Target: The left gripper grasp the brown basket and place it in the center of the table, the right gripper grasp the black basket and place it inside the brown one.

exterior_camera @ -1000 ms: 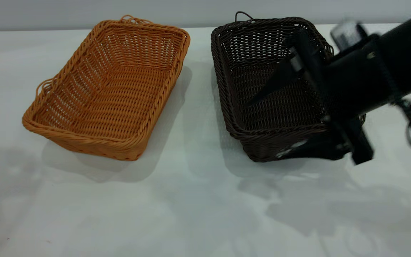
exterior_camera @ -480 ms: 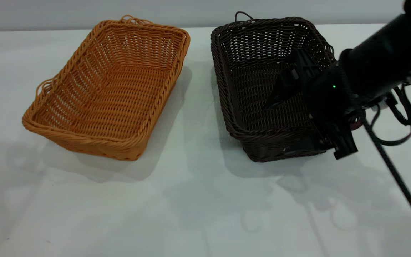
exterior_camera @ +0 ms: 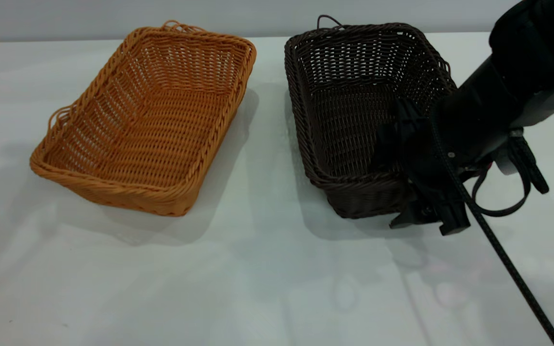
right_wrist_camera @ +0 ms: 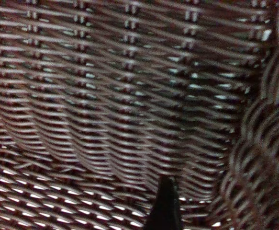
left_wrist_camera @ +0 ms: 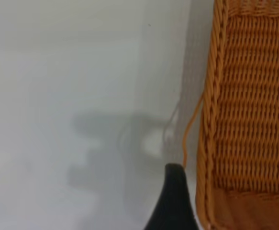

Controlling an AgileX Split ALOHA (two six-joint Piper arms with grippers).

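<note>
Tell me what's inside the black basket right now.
One finger of the right gripper reaches inside the black basket at its near right corner; the other finger is outside the wall. Otherwise only bare weave shows. The arm covers that corner, so the floor there is hidden.

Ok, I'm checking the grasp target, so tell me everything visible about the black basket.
The black basket is a rectangular, very dark woven wicker tray with a braided rim and a thin wire loop at its far short end. It sits upright and empty on the white table, right of the brown basket, apart from it. The right gripper straddles its near right corner, one finger inside, one outside.
</note>
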